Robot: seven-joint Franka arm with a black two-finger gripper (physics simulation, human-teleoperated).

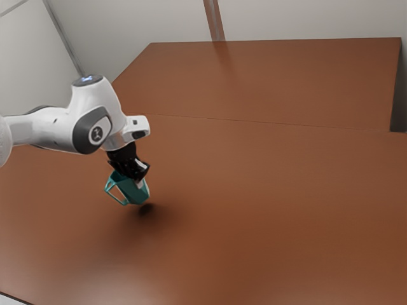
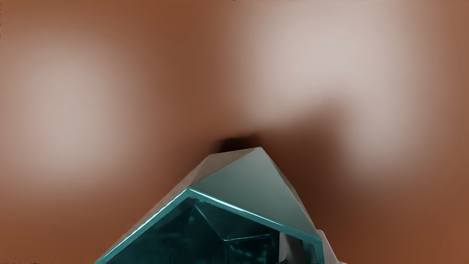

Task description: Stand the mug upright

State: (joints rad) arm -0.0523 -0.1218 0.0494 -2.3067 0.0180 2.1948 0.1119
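Mug (image 1: 129, 190) hangs tilted above the surface (image 1: 254, 210), the tool (image 1: 139, 181) gripping it with 1 finger (image 2: 292, 249) inside. If released at this lean, it may land on its edge and topple.

A broad reddish-brown bench (image 1: 273, 210) with a thin seam (image 1: 254, 121) stands before a pale wall (image 1: 305, 19). A brown strip (image 1: 215, 19) runs up the wall, and soft whitish glare (image 2: 329, 55) lies on the bench in patches.

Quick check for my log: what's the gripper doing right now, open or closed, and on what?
Gripper: closed on the wall of the teal mug, holding it tilted.
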